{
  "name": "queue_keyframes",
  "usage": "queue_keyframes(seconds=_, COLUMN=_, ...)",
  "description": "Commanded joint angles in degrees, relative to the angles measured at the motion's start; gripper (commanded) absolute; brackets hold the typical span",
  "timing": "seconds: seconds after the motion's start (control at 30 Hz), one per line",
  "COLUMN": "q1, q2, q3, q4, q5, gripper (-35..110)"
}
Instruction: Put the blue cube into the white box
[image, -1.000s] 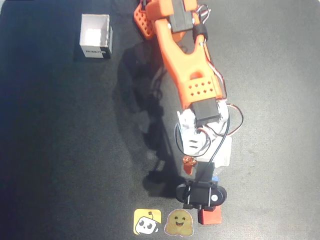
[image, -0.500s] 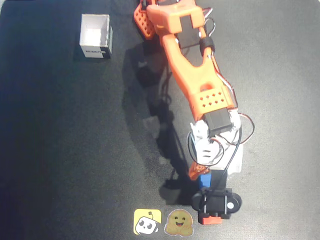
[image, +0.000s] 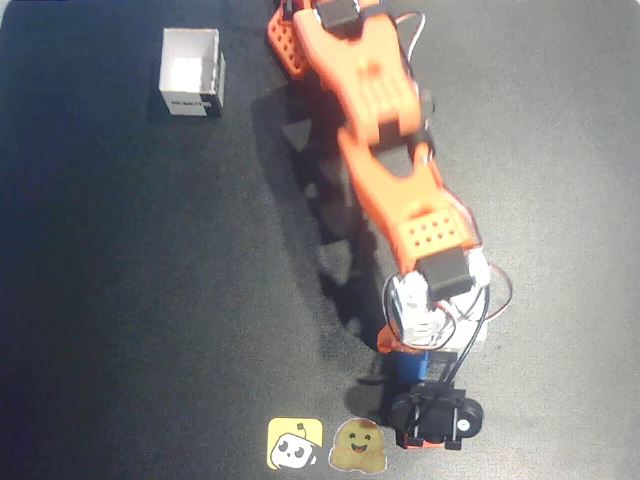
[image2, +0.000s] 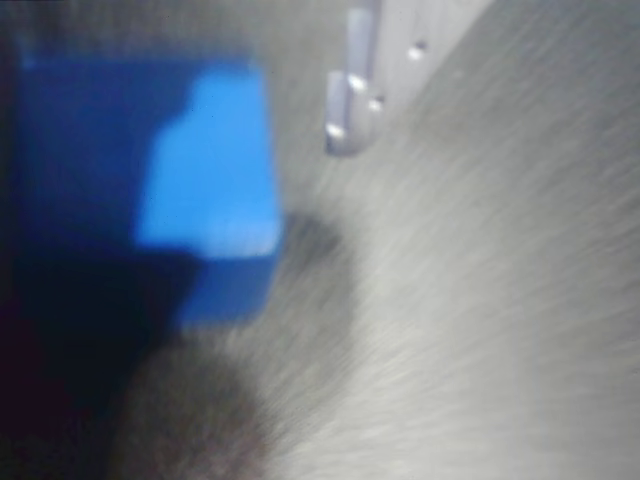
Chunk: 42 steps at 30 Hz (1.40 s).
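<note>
Since the earlier frames the orange arm (image: 385, 150) is reaching further toward the bottom edge of the overhead view, and the end effector (image: 415, 372) is sitting lower, over the spot where the blue cube (image: 411, 365) is lying on the dark table (image: 120, 300). The cube is showing as a blue patch between the white wrist parts and the black camera mount, near the two stickers (image: 328, 444). In the wrist view the blue cube (image2: 200, 170) is looming very close at the left, blurred, with a pale finger (image2: 345, 90) just beside it; the end effector is parted. The white box (image: 192, 72) is standing well apart, at the upper left.
</note>
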Motion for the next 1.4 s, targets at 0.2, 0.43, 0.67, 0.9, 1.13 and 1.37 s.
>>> queue_keyframes(seconds=0.2, q1=1.05, q2=-6.5, q3=-23.38, q4=7.03, q5=-2.02, gripper=8)
queue_keyframes(seconds=0.43, q1=0.97, q2=-7.29, q3=-23.38, q4=6.94, q5=0.79, gripper=0)
queue_keyframes(seconds=0.67, q1=-0.35, q2=-5.62, q3=-23.29, q4=7.21, q5=1.58, gripper=0)
queue_keyframes(seconds=0.9, q1=1.05, q2=12.92, q3=-1.41, q4=7.03, q5=-0.97, gripper=0)
queue_keyframes(seconds=1.13, q1=3.16, q2=31.29, q3=20.74, q4=6.94, q5=-5.62, gripper=0)
queue_keyframes(seconds=1.37, q1=7.65, q2=44.56, q3=36.04, q4=6.94, q5=-13.8, gripper=0)
